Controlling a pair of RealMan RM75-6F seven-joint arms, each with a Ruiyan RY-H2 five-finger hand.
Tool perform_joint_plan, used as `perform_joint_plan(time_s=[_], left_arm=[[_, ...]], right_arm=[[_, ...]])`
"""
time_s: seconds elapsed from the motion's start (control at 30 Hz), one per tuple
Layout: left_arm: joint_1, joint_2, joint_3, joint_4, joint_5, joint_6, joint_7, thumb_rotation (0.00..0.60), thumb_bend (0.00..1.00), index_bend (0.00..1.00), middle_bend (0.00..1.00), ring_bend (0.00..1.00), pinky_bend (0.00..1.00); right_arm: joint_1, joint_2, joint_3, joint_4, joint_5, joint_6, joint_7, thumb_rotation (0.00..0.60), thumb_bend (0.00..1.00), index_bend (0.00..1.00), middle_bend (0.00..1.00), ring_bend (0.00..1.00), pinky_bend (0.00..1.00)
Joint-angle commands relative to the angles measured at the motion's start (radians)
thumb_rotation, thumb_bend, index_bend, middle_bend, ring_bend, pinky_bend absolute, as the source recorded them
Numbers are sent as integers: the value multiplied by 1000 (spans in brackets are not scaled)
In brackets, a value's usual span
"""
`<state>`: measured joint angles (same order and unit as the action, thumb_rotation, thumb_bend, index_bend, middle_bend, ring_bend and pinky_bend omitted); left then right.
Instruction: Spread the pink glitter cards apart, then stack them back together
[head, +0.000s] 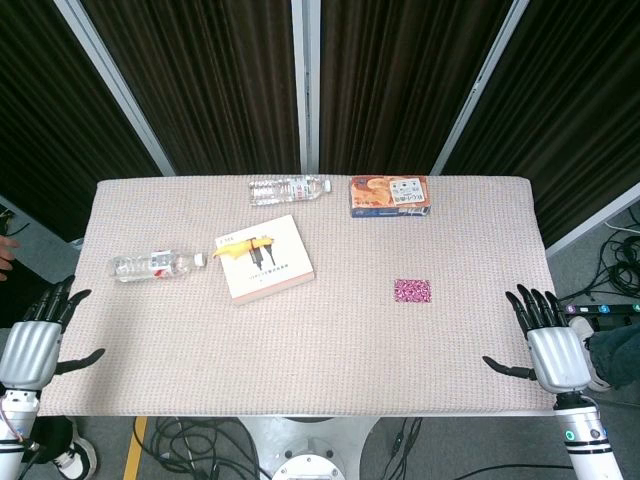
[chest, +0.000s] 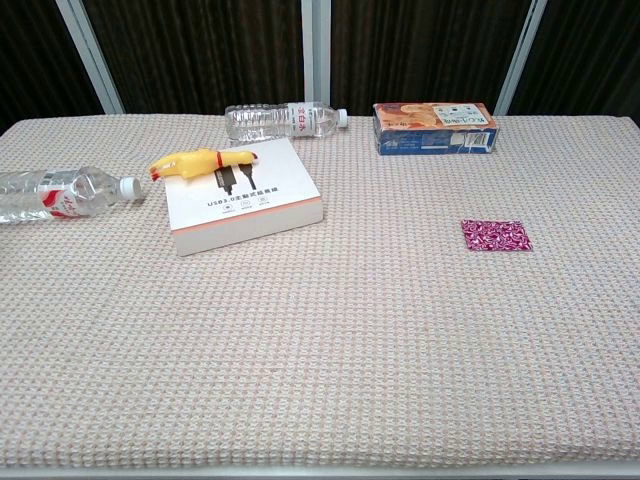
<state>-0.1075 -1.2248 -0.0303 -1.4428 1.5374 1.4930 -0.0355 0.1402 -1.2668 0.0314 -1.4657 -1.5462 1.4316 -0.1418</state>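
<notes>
Nothing of the task looks begun: the small stack of pink glitter cards (head: 412, 290) lies squared up and untouched, forward and inward of the right hand (head: 548, 345), well apart from it. Spreading and restacking both remain. That hand rests at the table's near corner, fingers apart and empty — the left hand (head: 35, 335) likewise at its own edge, far across from the cards. The table wears a pale waffle-weave cloth (head: 330, 350); dark curtains (head: 400, 70) hang behind.
</notes>
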Motion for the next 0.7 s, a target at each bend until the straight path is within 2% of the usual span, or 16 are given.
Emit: perform_joint_plan(time_s=[0.03,0.43,0.57,0.67,0.7], left_arm=[[-1,-1,0,2,1,0,-2,501,0,208,137,88,234],[-9,5,-4,-6,4,0,-14,553,0,208,138,88,235],[-5,2,1,-4,10,6,-14,563,0,208,139,88,235],[-2,-3,4,3,10,7,-15,581,0,208,139,88,235],[-1,-4,5,3,9,6,-18,584,0,208,139,88,235]], right_arm=[[-1,-2,1,0,4,-1,-5,245,0,0,0,0,0],[2,2,5,-12,6,-3,-8,265,0,0,0,0,0],[4,4,-2,-6,0,-9,-15,303,0,0,0,2,0],[7,5,-2,-5,8,-23,-17,325,22,0,54,82,84],[11,8,-3,-9,13,-34,-17,338,46,0,111,141,170]])
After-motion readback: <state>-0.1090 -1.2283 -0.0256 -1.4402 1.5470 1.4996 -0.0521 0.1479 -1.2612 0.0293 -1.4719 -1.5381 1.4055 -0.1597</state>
